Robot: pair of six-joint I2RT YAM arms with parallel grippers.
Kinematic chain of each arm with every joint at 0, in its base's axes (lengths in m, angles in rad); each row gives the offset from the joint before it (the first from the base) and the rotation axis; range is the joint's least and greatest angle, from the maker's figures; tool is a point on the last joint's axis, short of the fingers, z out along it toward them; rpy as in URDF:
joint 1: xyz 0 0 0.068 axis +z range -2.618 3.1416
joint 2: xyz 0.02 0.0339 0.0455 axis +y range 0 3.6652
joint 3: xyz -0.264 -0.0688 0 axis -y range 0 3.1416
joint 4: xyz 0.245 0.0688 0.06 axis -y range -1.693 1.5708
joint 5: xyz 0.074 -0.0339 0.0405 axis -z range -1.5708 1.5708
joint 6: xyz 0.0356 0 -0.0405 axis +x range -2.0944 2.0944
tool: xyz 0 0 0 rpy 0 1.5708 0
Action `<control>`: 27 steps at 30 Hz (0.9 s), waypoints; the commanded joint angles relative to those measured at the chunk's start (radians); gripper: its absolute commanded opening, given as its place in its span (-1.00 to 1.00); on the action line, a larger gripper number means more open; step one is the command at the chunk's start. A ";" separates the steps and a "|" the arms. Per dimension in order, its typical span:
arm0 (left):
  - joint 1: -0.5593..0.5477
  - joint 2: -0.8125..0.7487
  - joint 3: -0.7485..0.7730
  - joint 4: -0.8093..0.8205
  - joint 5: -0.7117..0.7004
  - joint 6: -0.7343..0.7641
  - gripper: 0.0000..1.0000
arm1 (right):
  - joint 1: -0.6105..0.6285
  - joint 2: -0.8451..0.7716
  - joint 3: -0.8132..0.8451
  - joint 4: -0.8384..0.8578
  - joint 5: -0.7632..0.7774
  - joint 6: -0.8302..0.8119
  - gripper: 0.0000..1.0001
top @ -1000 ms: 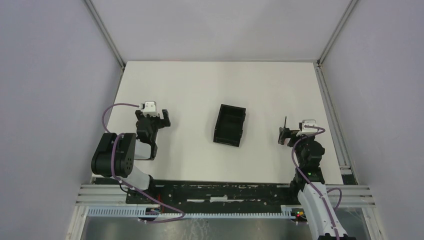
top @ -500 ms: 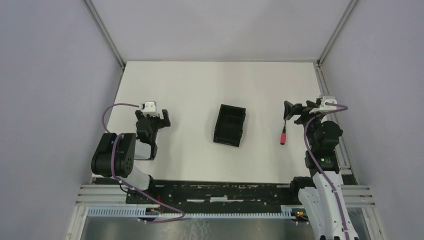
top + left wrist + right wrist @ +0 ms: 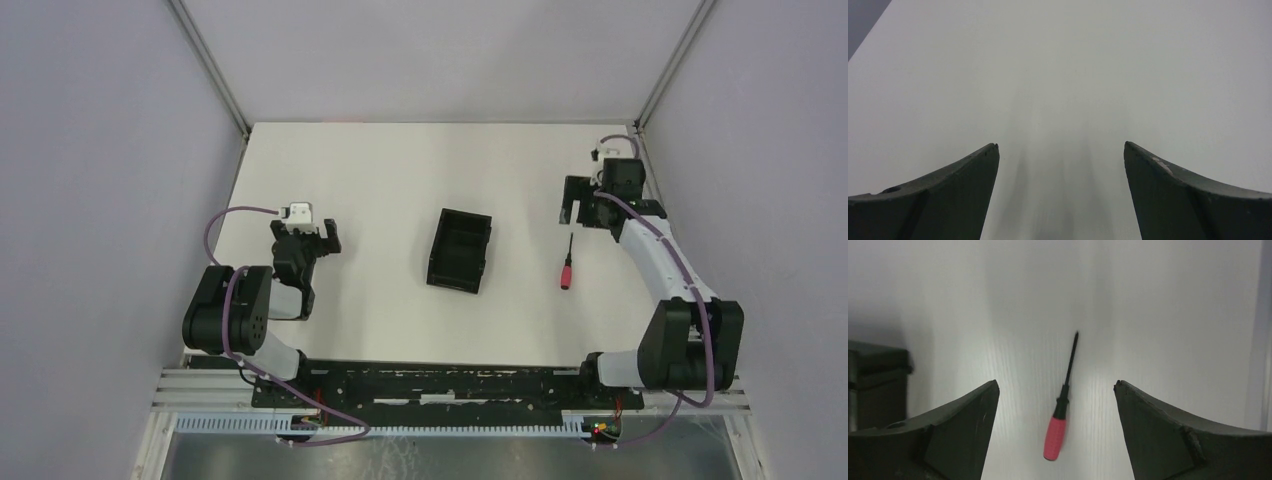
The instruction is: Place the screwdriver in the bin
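The screwdriver [image 3: 1063,400] lies flat on the table [image 3: 380,180], well apart from the bin [image 3: 455,277]. The right gripper [image 3: 1055,383] hovers over it with its jaws spread, and the left gripper [image 3: 1060,145] is likewise spread. A pinch on the thin shaft rather than the red handle risks it slipping or rolling away.

Black-and-white left arm [image 3: 240,312] and right arm [image 3: 655,255], purple cables [image 3: 245,208], dark tapered fingers [image 3: 948,435].

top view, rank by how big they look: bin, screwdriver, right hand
1. bin, clearly the largest.
2. right hand, bulkier than the screwdriver, but it hangs above the table, nearer the camera, so this is unsure.
3. screwdriver, about as long as the hand but far thinner.
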 commanded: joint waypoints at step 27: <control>0.006 -0.016 0.005 0.029 0.009 -0.032 1.00 | 0.024 0.107 -0.005 -0.288 0.089 -0.031 -1.00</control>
